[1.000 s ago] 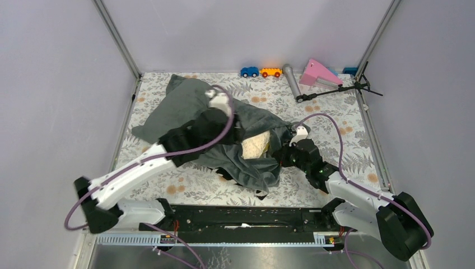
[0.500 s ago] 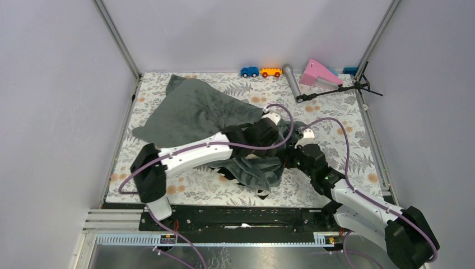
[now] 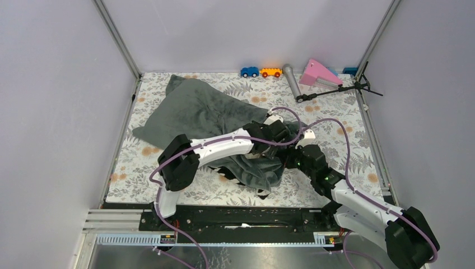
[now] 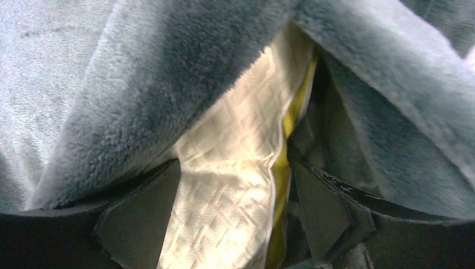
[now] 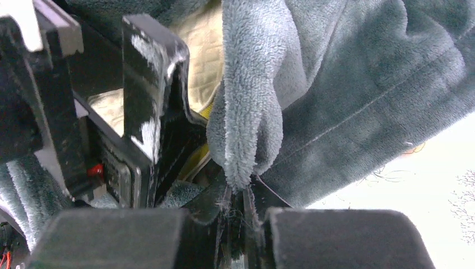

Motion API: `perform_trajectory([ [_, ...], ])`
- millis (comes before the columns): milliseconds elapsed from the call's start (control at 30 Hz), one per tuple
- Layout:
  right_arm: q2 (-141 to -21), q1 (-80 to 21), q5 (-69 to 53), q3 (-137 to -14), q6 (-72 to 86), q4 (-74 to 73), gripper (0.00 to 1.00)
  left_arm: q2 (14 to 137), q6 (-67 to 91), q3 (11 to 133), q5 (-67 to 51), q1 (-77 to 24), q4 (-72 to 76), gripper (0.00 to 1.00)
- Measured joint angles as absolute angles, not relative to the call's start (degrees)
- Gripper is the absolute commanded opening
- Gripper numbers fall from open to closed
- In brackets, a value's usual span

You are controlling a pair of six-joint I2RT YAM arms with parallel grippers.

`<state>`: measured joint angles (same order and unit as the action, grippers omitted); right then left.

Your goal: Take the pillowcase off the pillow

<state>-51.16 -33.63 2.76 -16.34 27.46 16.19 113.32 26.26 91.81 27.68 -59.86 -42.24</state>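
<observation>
Plush grey pillowcase gaping at its mouth, cream pillow peeking out.
Above the table, the right gripper is clenched on a thin fold of plush, while the left gripper is spread, straddling the pillow's quilted corner and yellow band. Closing there could trap plush with the pillow, dragging both together; the slim pinch might also slip. Most of the pillow lies hidden inside the rumpled pillowcase.

Grey pillowcase sprawls over floral surface, bunched at centre. Left hand sunk in the folds; right hand just beside, at the bunch's edge. Toy cars, pink wedge along far edge.
</observation>
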Motion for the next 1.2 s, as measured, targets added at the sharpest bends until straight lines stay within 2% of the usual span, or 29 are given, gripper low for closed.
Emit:
perform_trajectory([
  [33,-51.1,-33.6,3.0,-16.2,27.5,16.2,0.00,113.6,26.6,91.8,27.7,-59.5,-42.4,0.76],
  [200,-51.8,-33.6,5.5,-16.1,28.6,16.1,0.00,113.8,28.6,91.5,28.1,-57.3,-42.5,0.16],
  [233,-52.5,-33.6,6.2,-16.1,29.0,16.1,0.00,113.8,28.7,91.2,28.2,-56.9,-42.2,0.06],
  [267,-53.5,-33.6,6.6,-16.1,29.4,16.1,0.01,113.8,29.2,90.8,28.3,-56.6,-41.9,0.00],
  [367,-57.3,-33.2,6.4,-16.5,30.5,15.8,0.07,112.6,28.8,88.9,28.3,-56.6,-40.4,0.00],
  [500,-61.0,-32.0,4.3,-18.0,31.1,15.7,0.36,107.3,27.0,85.4,28.0,-57.5,-38.8,0.00],
  [633,-61.2,-31.3,1.4,-19.4,30.8,15.6,0.56,99.4,25.2,82.1,26.0,-58.4,-39.6,0.00],
  [867,-61.8,-31.0,-7.4,-23.3,30.9,15.5,0.71,90.0,22.4,79.6,20.8,-59.5,-43.2,0.00],
  [933,-62.3,-30.9,-10.0,-25.4,30.8,15.6,0.68,89.7,22.0,79.3,20.1,-60.1,-44.1,0.00],
  [967,-62.3,-30.9,-10.8,-26.2,30.7,15.7,0.63,89.7,21.8,79.1,19.7,-60.3,-44.3,0.00],
  [1100,-62.3,-30.9,-11.6,-29.7,29.1,14.0,0.21,89.7,21.4,78.3,19.0,-60.6,-44.5,0.00],
  [1133,-62.3,-30.9,-10.6,-30.3,28.7,13.0,0.14,89.7,21.2,78.2,18.8,-60.6,-44.5,0.00],
  [1200,-62.3,-30.9,-7.2,-31.7,28.4,10.4,0.08,89.3,20.9,78.1,18.4,-60.6,-44.5,0.00],
])
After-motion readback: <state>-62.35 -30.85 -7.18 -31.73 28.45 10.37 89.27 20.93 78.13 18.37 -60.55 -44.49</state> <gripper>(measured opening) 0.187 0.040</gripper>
